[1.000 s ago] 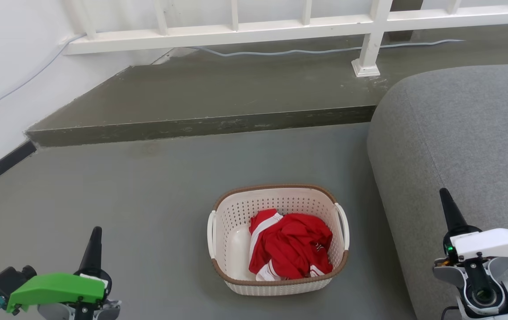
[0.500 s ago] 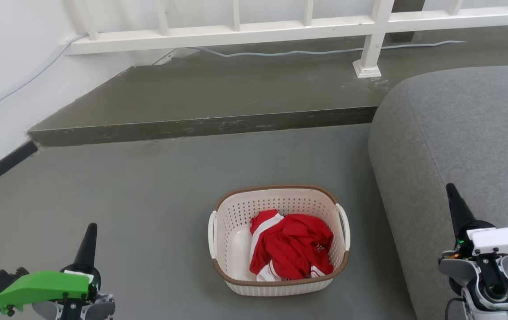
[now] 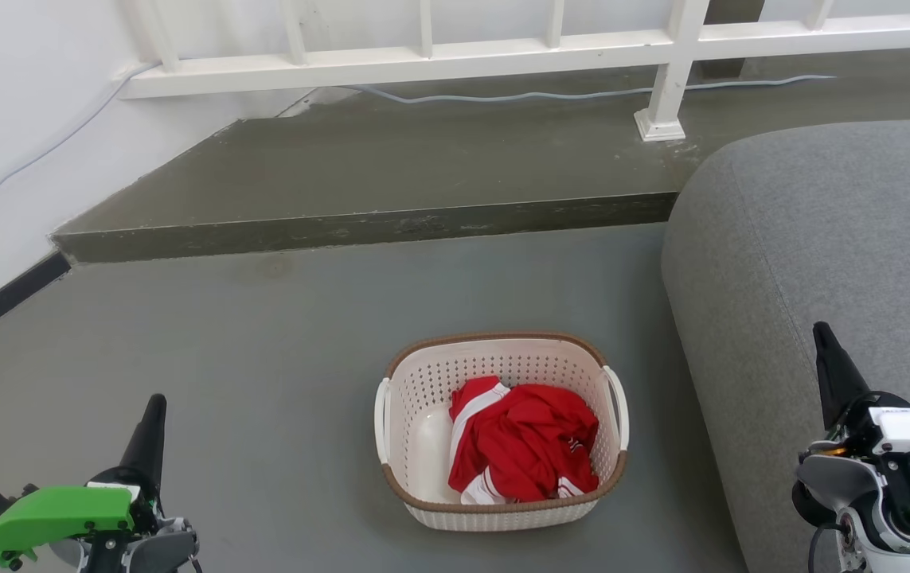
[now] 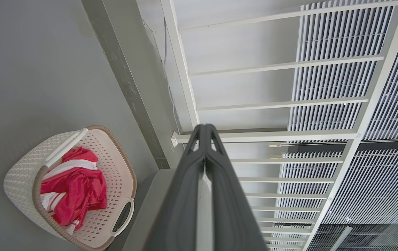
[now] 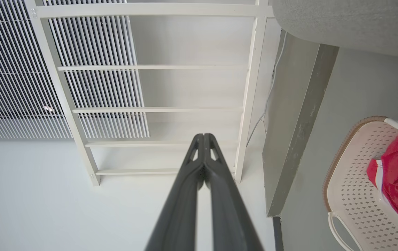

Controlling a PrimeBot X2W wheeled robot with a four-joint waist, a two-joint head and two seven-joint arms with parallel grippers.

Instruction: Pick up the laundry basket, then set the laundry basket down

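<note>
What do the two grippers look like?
Both have long, dark, tapering fingers with slotted tips. The left gripper carries a bright green cover and a teal part; the right gripper has a white cover over a grey round housing.

1. The laundry basket [image 3: 502, 516] stood on the floor [image 3: 263, 358] at the lower centre of the head view, with a garment [image 3: 526, 446] lying in its right part.
2. A sofa [image 3: 821, 239] took up the right side of the frame, near the basket's right side but apart from it.
3. Behind the basket, a raised step [image 3: 423, 159] ran across the middle of the frame. A railing [image 3: 423, 56] stood on it along the top edge, and a cable [image 3: 542, 94] lay below the lower rail.
4. A wall [image 3: 9, 95] closed off the upper left.
5. The left gripper [image 3: 154, 402] sat at the lower left, well apart from the basket. The right gripper [image 3: 822, 330] sat at the lower right, overlapping the sofa.
</note>
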